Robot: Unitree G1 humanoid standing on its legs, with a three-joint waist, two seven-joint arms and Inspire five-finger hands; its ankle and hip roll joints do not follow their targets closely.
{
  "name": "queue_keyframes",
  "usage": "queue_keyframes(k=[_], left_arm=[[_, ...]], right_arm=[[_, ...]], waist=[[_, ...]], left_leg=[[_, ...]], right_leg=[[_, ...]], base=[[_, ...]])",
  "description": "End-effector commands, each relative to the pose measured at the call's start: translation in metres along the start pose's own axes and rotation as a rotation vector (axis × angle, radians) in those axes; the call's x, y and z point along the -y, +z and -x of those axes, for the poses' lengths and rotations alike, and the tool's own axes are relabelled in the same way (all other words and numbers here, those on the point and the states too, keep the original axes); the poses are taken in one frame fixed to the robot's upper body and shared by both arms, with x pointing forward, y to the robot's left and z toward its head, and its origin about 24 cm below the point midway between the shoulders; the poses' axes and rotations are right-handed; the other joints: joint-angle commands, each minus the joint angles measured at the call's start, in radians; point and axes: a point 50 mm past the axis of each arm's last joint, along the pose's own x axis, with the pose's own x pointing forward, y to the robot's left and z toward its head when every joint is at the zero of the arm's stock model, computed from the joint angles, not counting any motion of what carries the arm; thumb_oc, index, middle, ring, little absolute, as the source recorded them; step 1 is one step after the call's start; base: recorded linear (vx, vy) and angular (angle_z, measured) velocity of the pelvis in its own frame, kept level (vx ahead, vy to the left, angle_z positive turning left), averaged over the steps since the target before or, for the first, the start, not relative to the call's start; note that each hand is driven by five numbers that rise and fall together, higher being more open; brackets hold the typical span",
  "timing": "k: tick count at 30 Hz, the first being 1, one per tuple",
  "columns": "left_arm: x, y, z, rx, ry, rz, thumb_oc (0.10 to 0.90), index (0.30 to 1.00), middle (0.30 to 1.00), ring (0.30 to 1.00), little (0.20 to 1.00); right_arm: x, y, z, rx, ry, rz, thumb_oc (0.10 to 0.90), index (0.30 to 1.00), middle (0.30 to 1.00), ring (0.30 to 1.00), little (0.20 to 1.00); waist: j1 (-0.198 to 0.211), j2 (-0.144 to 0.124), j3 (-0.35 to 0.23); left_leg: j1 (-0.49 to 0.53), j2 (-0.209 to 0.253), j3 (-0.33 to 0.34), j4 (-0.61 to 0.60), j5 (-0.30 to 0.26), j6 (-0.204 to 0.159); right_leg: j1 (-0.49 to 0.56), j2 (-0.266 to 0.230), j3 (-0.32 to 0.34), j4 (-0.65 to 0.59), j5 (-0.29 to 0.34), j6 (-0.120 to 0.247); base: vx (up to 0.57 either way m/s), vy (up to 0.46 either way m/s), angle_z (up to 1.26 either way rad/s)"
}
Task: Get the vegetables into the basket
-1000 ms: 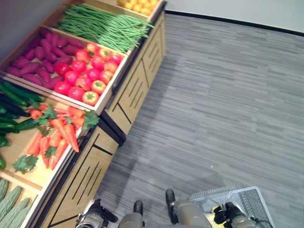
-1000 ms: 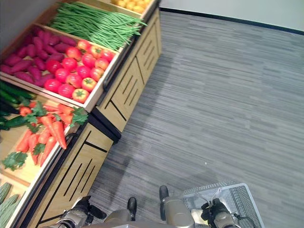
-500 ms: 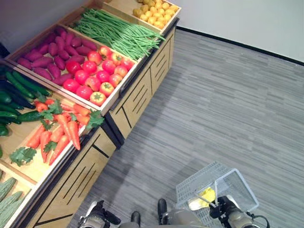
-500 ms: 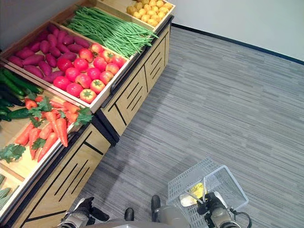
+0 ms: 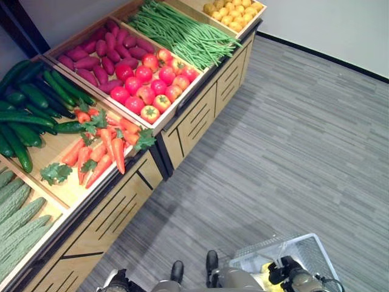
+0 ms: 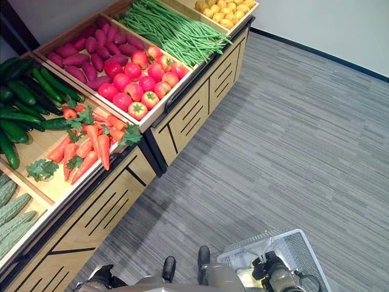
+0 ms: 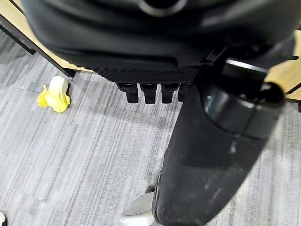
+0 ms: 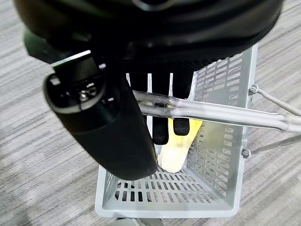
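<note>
Veggies were all laid out on the wooden display stand (image 5: 115, 213) along the robot's left side: green beans (image 5: 182, 30), red tomatoes (image 5: 152, 85), purple sweet potatoes (image 5: 97, 52), carrots (image 5: 103, 152) with leafy tops, dark cucumbers (image 5: 30, 109), bumpy bitter gourds (image 5: 18, 219), and small yellow fruit (image 5: 234, 9) in the far bin. The pale plastic basket (image 8: 221, 155) hung down low on the right, over the grey striped floor (image 5: 292, 140), well away from the stand. The right hand (image 8: 160, 108) had its fingers curled round the basket's metal handles (image 8: 211, 113), with the thumb lying alongside, so it was gripping properly. Inside the basket sat one yellowish vegetable (image 8: 176, 146), resting on the bottom against a side wall. The left hand (image 7: 155, 61) hung beside the stand's base with its fingers spread open, holding nothing. Its wrist view also caught a small yellow-and-white thing (image 7: 55, 94) lying on the floor near the foot of the stand; couldn't tell what it was.
</note>
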Motion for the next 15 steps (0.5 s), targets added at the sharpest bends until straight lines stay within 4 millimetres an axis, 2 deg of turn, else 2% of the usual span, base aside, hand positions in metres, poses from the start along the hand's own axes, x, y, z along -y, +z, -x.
queue_keyframes(k=[1, 9, 15], left_arm=[[-0.0241, 0.0166, -0.0037, 0.035, 0.090, 0.009, 0.900, 1.000, 1.000, 1.000, 1.000], [-0.0211, 0.0177, -0.0034, 0.038, 0.077, 0.002, 0.900, 1.000, 1.000, 1.000, 1.000], [-0.0208, 0.0208, -0.0033, 0.051, 0.075, -0.007, 0.900, 1.000, 1.000, 1.000, 1.000]], right_arm=[[0.0098, -0.0005, -0.0005, 0.005, -0.038, 0.007, 0.400, 0.300, 0.300, 0.300, 0.300], [0.0080, -0.0041, -0.0002, -0.011, -0.032, 0.020, 0.400, 0.300, 0.300, 0.300, 0.300], [0.0072, -0.0086, 0.0000, -0.031, -0.030, 0.020, 0.400, 0.300, 0.300, 0.300, 0.300]], waist=[[0.030, -0.021, 0.044], [0.027, -0.018, 0.038], [0.026, -0.016, 0.048]], left_leg=[[0.157, -0.047, 0.037, 0.000, -0.068, 0.051], [0.168, -0.048, 0.055, 0.000, -0.084, 0.054], [0.162, -0.053, 0.077, 0.000, -0.099, 0.061]], right_leg=[[-0.010, -0.031, 0.108, -0.036, 0.021, 0.111], [0.000, -0.030, 0.114, -0.048, 0.025, 0.114], [-0.006, -0.039, 0.110, -0.062, 0.054, 0.129]], base=[[0.00, 0.000, 0.00], [-0.03, 0.008, -0.02], [-0.08, 0.057, -0.05]])
